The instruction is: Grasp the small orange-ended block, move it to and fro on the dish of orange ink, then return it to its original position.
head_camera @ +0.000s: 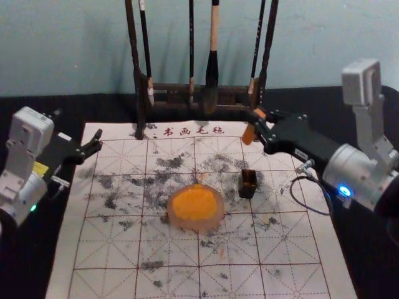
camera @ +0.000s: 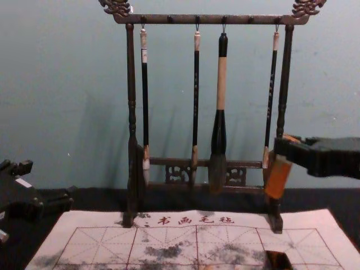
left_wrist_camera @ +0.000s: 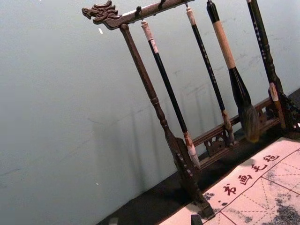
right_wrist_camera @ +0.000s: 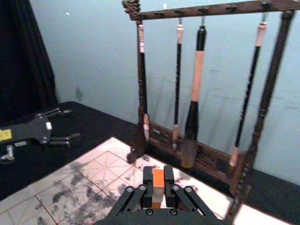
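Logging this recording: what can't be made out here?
- Block's middle: chest view, behind the right gripper's fingers.
- Dish's near side: chest view, cut off by bottom edge.
- Box's base: chest view, same edge.
- Left gripper behind its tips: left wrist view, bottom edge.
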